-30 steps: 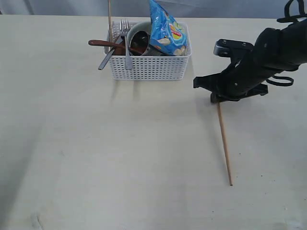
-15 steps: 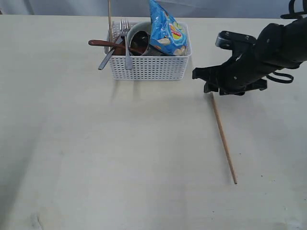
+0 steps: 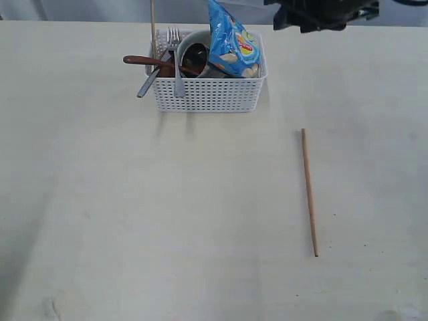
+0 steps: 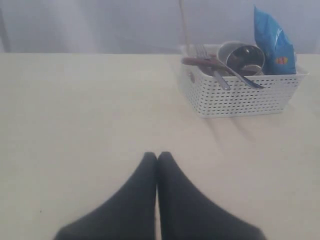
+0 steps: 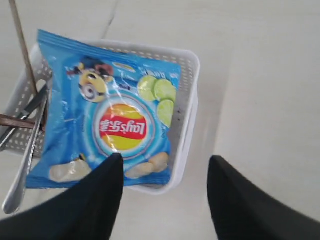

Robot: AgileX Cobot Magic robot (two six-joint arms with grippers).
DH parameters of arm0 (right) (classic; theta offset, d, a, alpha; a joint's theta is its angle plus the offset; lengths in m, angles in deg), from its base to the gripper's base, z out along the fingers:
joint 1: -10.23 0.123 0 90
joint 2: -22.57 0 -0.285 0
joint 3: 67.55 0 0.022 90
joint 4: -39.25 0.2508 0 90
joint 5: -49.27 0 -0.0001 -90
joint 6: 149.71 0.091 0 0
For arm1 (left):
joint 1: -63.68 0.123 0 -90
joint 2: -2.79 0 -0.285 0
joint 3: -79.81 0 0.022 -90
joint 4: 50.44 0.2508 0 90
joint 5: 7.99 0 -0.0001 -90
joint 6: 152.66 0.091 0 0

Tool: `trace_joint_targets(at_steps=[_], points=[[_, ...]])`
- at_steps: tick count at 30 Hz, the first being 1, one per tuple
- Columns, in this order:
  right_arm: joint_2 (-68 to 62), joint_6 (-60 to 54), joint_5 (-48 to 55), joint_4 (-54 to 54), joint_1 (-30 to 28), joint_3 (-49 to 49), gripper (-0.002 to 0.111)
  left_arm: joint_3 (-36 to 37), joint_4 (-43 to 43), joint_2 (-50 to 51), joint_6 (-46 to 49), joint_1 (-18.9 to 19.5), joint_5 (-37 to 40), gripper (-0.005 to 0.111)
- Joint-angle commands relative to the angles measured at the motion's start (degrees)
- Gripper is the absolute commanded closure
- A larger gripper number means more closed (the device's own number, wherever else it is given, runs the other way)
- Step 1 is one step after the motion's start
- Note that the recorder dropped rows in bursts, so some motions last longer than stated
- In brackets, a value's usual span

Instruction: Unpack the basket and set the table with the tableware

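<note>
Pale beige tabletop [image 3: 134,221]: thin wooden chopstick [image 3: 309,192] at 4 o'clock from white perforated plastic basket [image 3: 210,93]. My right gripper [image 5: 166,159] spread wide, empty; left gripper [image 4: 157,156] pinched together.

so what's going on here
A two-armed robot is unpacking a white basket to set the table. One chopstick lies out on the table; the fork, spoon, cup, a second chopstick and a blue snack bag are in the basket. The right arm hangs by the basket, jaws open and empty. The left arm sits well above bare table, jaws shut.
</note>
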Motion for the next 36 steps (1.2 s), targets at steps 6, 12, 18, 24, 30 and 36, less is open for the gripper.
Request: trace_joint_targets(at_steps=[6, 12, 18, 24, 30, 36], points=[[0.5, -4.2, -1.6, 1.1, -0.2, 8.5, 0.055, 0.2, -0.1, -0.3, -0.5, 0.1, -0.5, 0.107], [0.9, -5.8, -1.6, -0.4, -0.2, 8.3, 0.055, 0.2, -0.1, -0.3, -0.5, 0.1, -0.5, 0.107], [2.8, -7.0, 0.7, -0.9, -0.2, 8.3, 0.055, 0.2, -0.1, -0.3, -0.5, 0.1, -0.5, 0.107], [4.1, -7.4, 4.8, -2.8, -0.2, 8.3, 0.055, 0.2, 1.0, -0.3, -0.5, 0.1, -0.7, 0.107], [4.2, -7.4, 7.1, -3.7, -0.2, 7.6, 0.055, 0.2, 1.0, -0.3, -0.5, 0.1, -0.7, 0.107], [4.2, -7.5, 3.1, -7.0, -0.2, 3.2, 0.055, 0.2, -5.4, -0.3, -3.2, 0.1, -11.6, 0.107]])
